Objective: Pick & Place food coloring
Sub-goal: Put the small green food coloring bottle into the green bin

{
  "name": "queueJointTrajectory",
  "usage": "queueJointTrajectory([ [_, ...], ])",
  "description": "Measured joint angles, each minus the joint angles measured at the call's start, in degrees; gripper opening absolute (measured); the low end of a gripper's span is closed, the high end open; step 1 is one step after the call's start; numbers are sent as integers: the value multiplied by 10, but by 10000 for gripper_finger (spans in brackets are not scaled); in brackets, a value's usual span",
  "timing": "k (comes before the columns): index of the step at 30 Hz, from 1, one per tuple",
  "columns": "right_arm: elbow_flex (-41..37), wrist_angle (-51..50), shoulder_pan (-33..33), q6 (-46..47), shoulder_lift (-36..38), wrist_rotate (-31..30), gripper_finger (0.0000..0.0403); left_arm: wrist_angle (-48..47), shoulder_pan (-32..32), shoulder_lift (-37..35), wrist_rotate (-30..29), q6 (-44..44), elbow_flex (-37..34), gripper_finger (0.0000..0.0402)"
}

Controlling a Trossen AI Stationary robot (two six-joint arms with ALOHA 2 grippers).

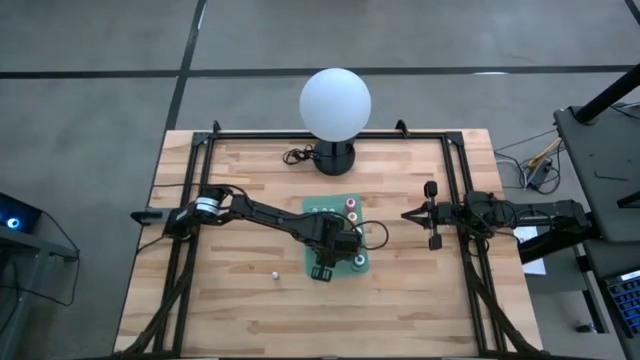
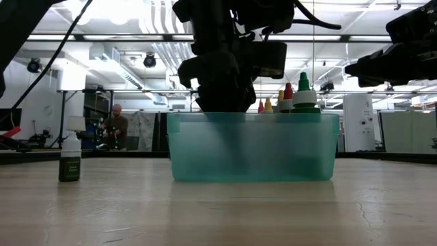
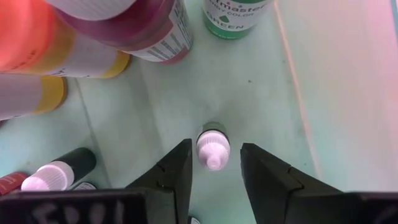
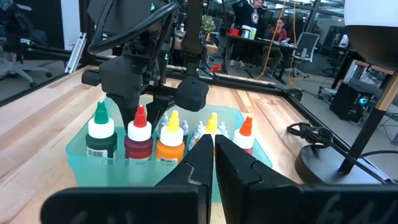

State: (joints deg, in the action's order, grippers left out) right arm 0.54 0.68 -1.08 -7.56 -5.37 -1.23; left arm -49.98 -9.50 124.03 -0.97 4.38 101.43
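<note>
The job looks still under way, with one small bottle outside. A teal bin (image 2: 252, 147) sits near the middle of the table (image 1: 230, 310), and the left gripper (image 3: 214, 165) reaches down into it. Its jaws stand a little apart on either side of a small white-capped bottle (image 3: 212, 148) that stands upright on the bin's floor; gaps show on both sides of the cap, so the bottle appears to be not yet gripped, though I cannot rule out a light touch lower down.

Along one side of the bin stand the bigger bottles: a green-tipped one (image 4: 101, 134), a red one (image 4: 139, 138), an orange one (image 4: 170, 142), a yellow one (image 4: 211, 124) and an orange-red one (image 4: 245, 134). More small white-capped bottles lie or stand in the bin beside the left gripper, such as one with a dark body (image 3: 59, 173).

Outside the bin, one small bottle (image 2: 69, 158) stands alone on the table, on the left arm's side of the bin; from above it is the white dot (image 1: 273, 272). The one between the left gripper's jaws seems to be the next to fetch.

Well clear of the bin, near the table's right edge, the right gripper (image 4: 213, 152) waits with its fingers pressed together, holding nothing. A lamp (image 1: 335, 105) stands behind the bin.
</note>
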Motion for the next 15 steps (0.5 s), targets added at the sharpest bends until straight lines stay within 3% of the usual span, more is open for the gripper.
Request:
queueJointTrajectory([
  [15,0,0,0,-1,0,0,9,-7,0,-3,-3,1,0,110],
])
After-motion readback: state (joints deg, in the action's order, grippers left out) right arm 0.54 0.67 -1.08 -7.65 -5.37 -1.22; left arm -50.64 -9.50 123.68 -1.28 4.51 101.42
